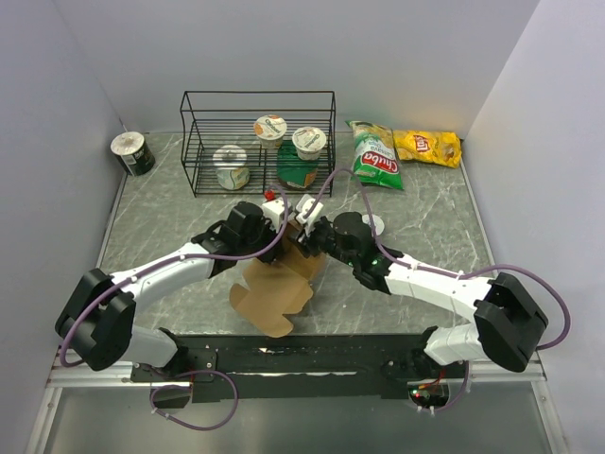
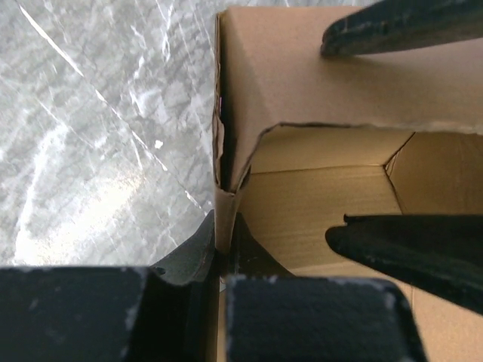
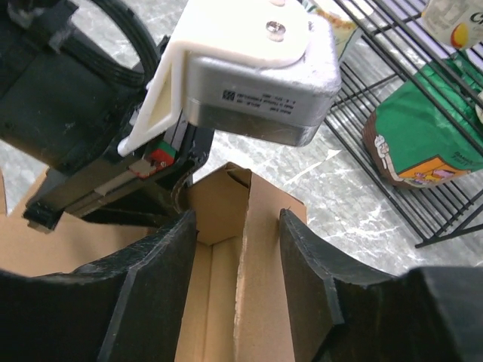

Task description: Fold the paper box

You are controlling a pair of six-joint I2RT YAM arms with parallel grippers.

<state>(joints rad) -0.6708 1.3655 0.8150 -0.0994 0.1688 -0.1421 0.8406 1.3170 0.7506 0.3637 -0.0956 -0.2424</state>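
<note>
The paper box [image 1: 274, 293] is brown cardboard, partly folded, with raised walls and flaps spread toward the near edge of the marble table [image 1: 435, 227]. Both arms meet over its far end. My left gripper [image 1: 279, 220] is shut on the edge of an upright wall [image 2: 223, 230]; the left wrist view shows that wall [image 2: 272, 83] and the box's hollow inside. My right gripper [image 1: 307, 230] stands open astride a neighbouring wall [image 3: 235, 219]. One of its fingers [image 3: 162, 279] is inside the box and the other outside, and the cardboard [image 3: 260, 286] runs between them.
A black wire rack [image 1: 257, 142] at the back holds yogurt cups [image 1: 270, 128] and a green pouch [image 1: 298, 173], which also shows in the right wrist view [image 3: 423, 136]. Two snack bags [image 1: 376, 156] lie back right. A can [image 1: 132, 153] stands back left.
</note>
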